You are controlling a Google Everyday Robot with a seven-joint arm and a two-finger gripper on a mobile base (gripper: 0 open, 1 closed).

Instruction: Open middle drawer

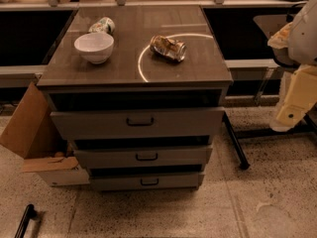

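Camera view looks down on a speckled stone floor (pixel 163 214), with a dark bar-shaped object (pixel 25 221) lying at the lower left edge. On the floor at the left stands an open cardboard box (pixel 27 128), its flap raised, just beside a grey drawer cabinet (pixel 220 81).

The cabinet has three stacked drawers, each with a small dark handle. The bottom drawer (pixel 114 181) has the thinnest front. Above it, the middle drawer (pixel 106 157) sits at the centre of the stack, and a dark gap shows along the top of its panel. The top drawer (pixel 89 123) has the tallest front and also has a dark gap above it.

At the right edge the gripper (pixel 293 108) hangs pale and yellowish below the white arm (pixel 304 29), well apart from the drawers. Its fingers are apart.

On the glossy brown cabinet top (pixel 198 66) a white bowl (pixel 94 47) stands upright near the left side. A crushed can (pixel 168 47) lies on its side near the middle, within a bright ring of reflected light (pixel 141 63). Behind the bowl a printed cup (pixel 102 25) lies tipped over. A dark slanted leg (pixel 235 143) stands right of the cabinet. Beyond it run pale rails (pixel 20 69) and dark recesses (pixel 29 33).
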